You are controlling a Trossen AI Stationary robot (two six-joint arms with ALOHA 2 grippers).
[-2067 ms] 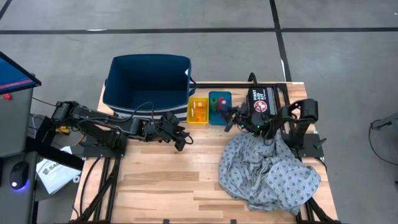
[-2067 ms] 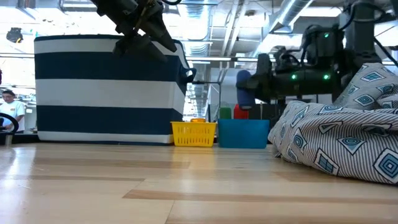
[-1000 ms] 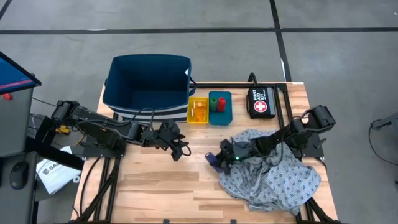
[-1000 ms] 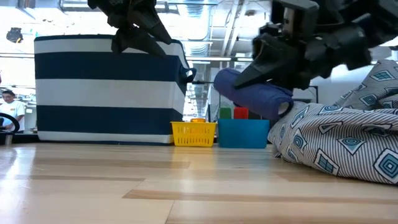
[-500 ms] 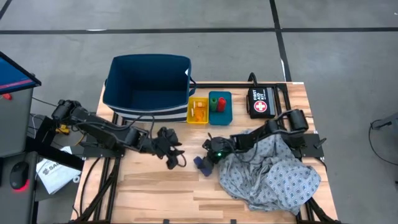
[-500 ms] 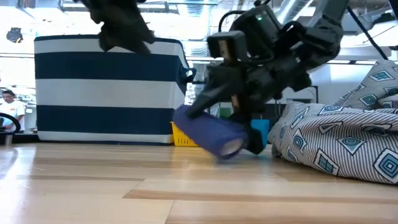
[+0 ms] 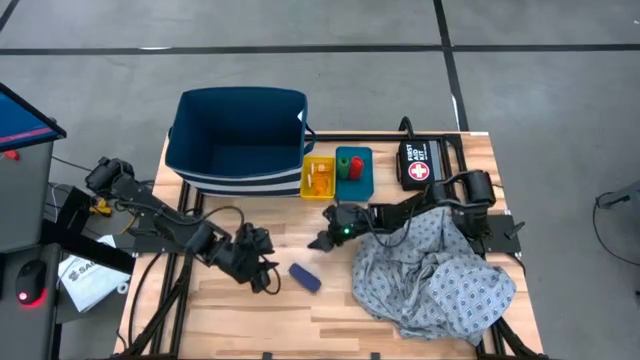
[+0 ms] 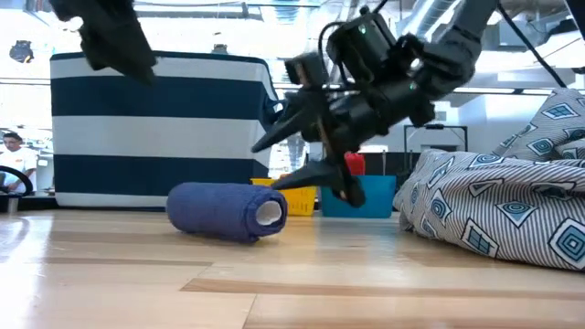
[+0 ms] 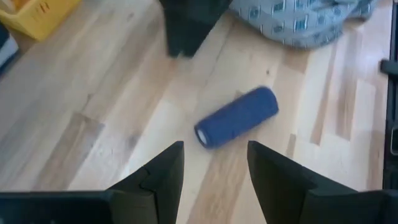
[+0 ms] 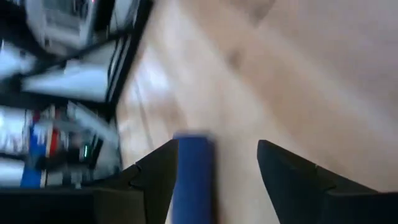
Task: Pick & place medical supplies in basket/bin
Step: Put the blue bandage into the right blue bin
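A blue roll (image 7: 305, 277) lies on its side near the middle of the table, long axis diagonal. The right gripper (image 7: 322, 236) hangs spread and empty; the left gripper (image 7: 262, 281), parted, grips nothing.

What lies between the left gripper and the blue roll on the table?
Only bare wood. In the left wrist view, the blue roll lies just past the left gripper, with nothing between; the high view shows the same short bare stretch of table.

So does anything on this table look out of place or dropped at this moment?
Yes: the blue roll lies loose on its side on the bare table, between the left gripper and the open right gripper, not in the teal tray.
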